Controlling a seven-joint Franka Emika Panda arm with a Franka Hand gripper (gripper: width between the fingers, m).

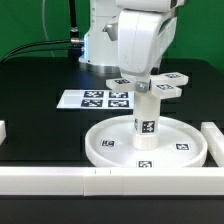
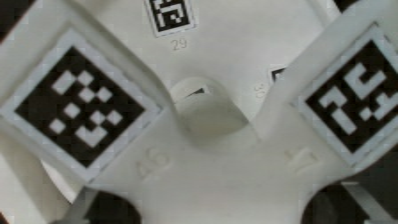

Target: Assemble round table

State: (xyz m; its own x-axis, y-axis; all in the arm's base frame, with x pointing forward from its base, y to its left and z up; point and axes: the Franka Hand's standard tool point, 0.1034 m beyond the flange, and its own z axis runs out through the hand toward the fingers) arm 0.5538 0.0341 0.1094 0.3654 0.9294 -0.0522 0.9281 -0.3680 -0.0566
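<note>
The large rimmed round disc [image 1: 110, 148] lies flat on the black table near the front. The short cylinder leg [image 1: 146, 115] stands upright at its middle. The cross-shaped four-arm piece [image 1: 152, 84] rests level at the top of the leg, its tagged arms spread to the sides. My gripper [image 1: 143, 72] comes straight down onto it and is shut on the cross-shaped piece. In the wrist view the cross-shaped piece [image 2: 205, 110] fills the picture, and my gripper [image 2: 214, 200] holds its hub between the two fingers [image 2: 79, 200]. The leg shows partly between two of its arms there.
The marker board [image 1: 98, 99] lies flat behind the disc toward the exterior view's left. White border blocks run along the front edge [image 1: 60, 181], at the right [image 1: 213, 140] and at the left [image 1: 3, 130]. The robot's base [image 1: 98, 40] stands at the back.
</note>
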